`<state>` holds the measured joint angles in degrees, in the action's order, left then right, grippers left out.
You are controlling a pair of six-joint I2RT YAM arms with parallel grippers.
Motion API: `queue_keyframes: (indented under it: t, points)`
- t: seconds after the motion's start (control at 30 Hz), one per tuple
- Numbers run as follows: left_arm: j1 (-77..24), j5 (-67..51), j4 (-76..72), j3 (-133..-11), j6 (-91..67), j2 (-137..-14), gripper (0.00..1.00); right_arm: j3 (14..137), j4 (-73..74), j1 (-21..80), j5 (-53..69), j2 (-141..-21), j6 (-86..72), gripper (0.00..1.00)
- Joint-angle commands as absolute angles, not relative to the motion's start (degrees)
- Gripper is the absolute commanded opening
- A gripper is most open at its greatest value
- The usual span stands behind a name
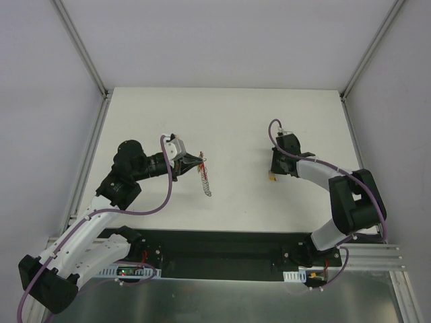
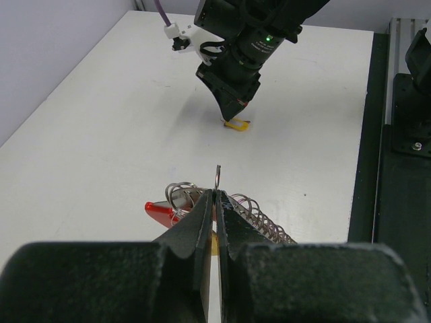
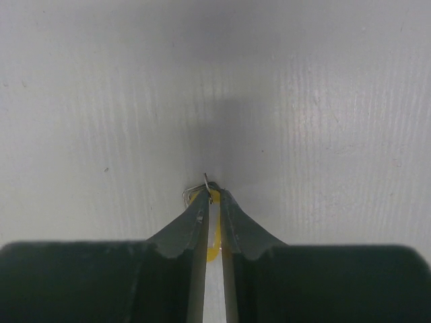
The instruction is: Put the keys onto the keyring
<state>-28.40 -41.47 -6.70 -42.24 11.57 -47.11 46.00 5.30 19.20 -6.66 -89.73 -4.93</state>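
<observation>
Right end effector [image 3: 213, 194] pinches key [image 3: 214, 235]; left [image 2: 217, 196] clamps keyring [image 2: 159, 210].

Overhead, the light was flat, bright and even. The white worktop [image 1: 236, 114] was nearly washed out, with only faint soft shadows under the arms. The left wrist view was crisp in the distance, but the left gripper [image 2: 215, 202] at 6 o'clock sat dark and soft. The right wrist view was dimmer, with a grey shadow at centre above the blurred right gripper [image 3: 210, 196] and faint vertical banding throughout.

Lab robot cell: white table [image 1: 232, 118], plain walls [image 1: 222, 40], aluminium framing [image 1: 81, 47].
</observation>
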Motion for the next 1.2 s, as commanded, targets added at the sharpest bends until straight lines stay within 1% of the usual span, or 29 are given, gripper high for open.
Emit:
queue_keyframes:
  t: [0.0, 0.07, 0.1, 0.13, 0.17, 0.33, 0.6, 0.73, 0.93, 1.17]
  points:
    - [-28.21, -41.75, -9.14, -43.15, 12.57, -46.58, 0.0, 46.41, 4.4, 18.9, -6.94, -90.17, -5.19, 0.13]
    - [-28.21, -41.75, -9.14, -43.15, 12.66, -46.58, 0.0, 46.41, 4.39, 18.98, -7.12, -90.09, -4.92, 0.13]
    - [-28.21, -41.75, -9.14, -43.15, 12.66, -46.58, 0.0, 46.41, 4.39, 18.9, -7.29, -90.09, -4.83, 0.1]
    - [-28.21, -41.84, -9.14, -43.07, 12.66, -46.58, 0.0, 46.23, 4.39, 18.9, -7.29, -90.09, -4.75, 0.09]
    - [-28.21, -41.75, -9.14, -43.15, 12.66, -46.67, 0.0, 46.23, 4.48, 18.98, -7.38, -90.0, -4.75, 0.06]
    - [-28.21, -41.84, -9.05, -43.07, 12.66, -46.76, 0.0, 45.7, 4.4, 18.98, -7.82, -88.77, -3.69, 0.02]
    - [-28.21, -42.19, -9.14, -43.15, 12.75, -47.02, 0.0, 45.7, 4.57, 19.6, -6.86, -86.23, -0.53, 0.01]
    - [-28.21, -43.24, -9.05, -43.15, 13.01, -47.28, 0.0, 45.62, 4.57, 21.79, -5.72, -83.06, 4.29, 0.01]
    - [-28.21, -44.73, -9.05, -43.15, 13.27, -47.9, 0.0, 45.7, 5.0, 26.1, -1.24, -76.57, 11.15, 0.01]
    - [-28.21, -46.66, -8.44, -42.98, 15.29, -47.99, 0.0, 47.37, 8.0, 34.0, 4.65, -68.93, 21.17, 0.01]
